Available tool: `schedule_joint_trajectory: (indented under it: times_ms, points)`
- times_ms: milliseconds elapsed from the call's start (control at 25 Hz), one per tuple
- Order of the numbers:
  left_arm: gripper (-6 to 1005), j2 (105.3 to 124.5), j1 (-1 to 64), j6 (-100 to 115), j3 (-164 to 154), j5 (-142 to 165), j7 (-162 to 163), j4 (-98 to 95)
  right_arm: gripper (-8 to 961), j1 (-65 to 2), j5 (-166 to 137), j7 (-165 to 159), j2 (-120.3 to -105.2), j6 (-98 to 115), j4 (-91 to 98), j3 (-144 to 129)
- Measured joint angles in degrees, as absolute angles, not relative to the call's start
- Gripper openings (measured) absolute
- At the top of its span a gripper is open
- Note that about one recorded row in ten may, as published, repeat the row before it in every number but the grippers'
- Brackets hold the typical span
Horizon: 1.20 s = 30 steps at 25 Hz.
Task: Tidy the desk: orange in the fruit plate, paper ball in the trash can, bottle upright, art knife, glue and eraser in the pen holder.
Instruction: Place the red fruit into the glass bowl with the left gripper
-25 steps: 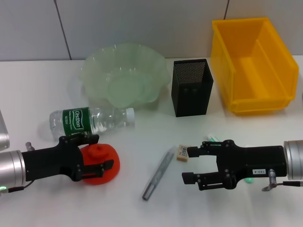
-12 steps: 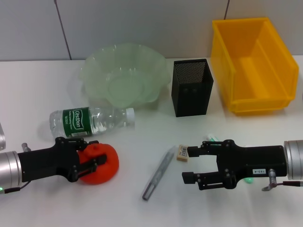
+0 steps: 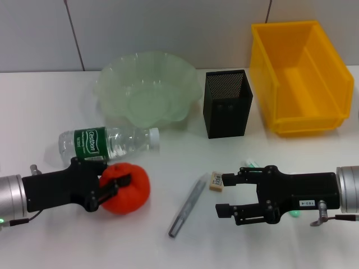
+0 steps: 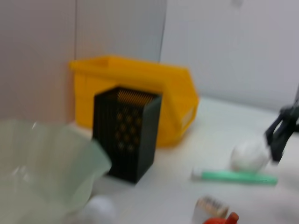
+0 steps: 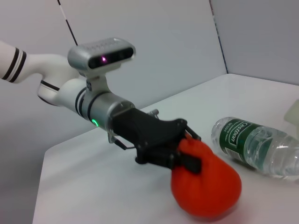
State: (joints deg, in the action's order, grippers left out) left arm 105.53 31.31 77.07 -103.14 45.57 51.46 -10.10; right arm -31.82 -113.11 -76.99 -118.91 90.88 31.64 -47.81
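Left gripper [image 3: 115, 188] extended low over the table from the left edge, arm roughly horizontal, black fingers [image 5: 187, 161] closed on the orange [image 3: 128, 188]. Right gripper [image 3: 225, 196] extended from the right edge at similar height, wrist level, jaws parted and empty, fingers pointing toward the left arm

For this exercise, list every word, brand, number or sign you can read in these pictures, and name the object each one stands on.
"Cestbon": white script on the green label of the bottle, lying on its side; it also shows in the right wrist view.
Small white sticker on the right gripper: characters too small to read.
Printed face of the eraser: too small to read.
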Motion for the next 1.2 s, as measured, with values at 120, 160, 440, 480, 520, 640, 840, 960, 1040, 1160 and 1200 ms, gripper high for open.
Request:
schedule_joint_trajectory:
  times_ms: [120,160,440,480,520,640,840,960,1040,1160,1200]
  points:
    - [228,105.44,30.99,80.73,-100.24,45.62,53.16,-11.42,790,-31.87,-113.12,-76.99,-118.91,90.88,31.64,-47.81]
    - [223,105.52,30.81,81.73,-98.78,45.63,53.44,-12.08,790,-31.88,-113.11,-76.99,-118.91,90.89,31.64,-47.81]
    - [172,108.73,29.82,80.40,-85.21,45.77,53.94,-18.37,790,-31.82,-113.12,-77.03,-118.91,91.06,31.64,-47.81]
    - [163,109.64,30.35,78.50,-83.06,45.78,53.98,-19.36,790,-31.81,-113.12,-77.04,-118.91,91.06,31.63,-47.81]
    - [151,110.24,30.78,77.21,-81.96,45.80,54.01,-19.90,789,-31.82,-113.12,-77.05,-118.91,91.06,31.62,-47.81]
    - [119,113.24,33.08,69.50,-76.86,45.80,53.87,-21.21,789,-31.81,-113.12,-77.06,-118.91,91.00,31.56,-47.81]
    - [82,116.89,35.83,59.24,-71.78,45.77,51.68,-22.45,789,-31.99,-113.12,-77.06,-118.97,90.91,31.18,-47.81]
    - [68,118.53,39.56,48.54,-69.46,45.14,48.61,-22.17,789,-32.18,-113.12,-77.06,-118.98,90.95,31.11,-47.84]
    - [59,118.62,42.08,43.97,-69.38,44.99,48.14,-20.39,789,-32.24,-113.12,-77.06,-119.00,91.11,31.11,-47.84]
    - [78,118.79,44.22,39.99,-68.94,44.84,46.37,-18.65,790,-32.25,-113.12,-77.06,-119.02,91.19,31.11,-47.82]
    - [85,118.91,44.56,38.92,-68.75,44.47,45.07,-18.45,790,-32.25,-113.12,-77.06,-119.04,91.19,31.11,-47.81]
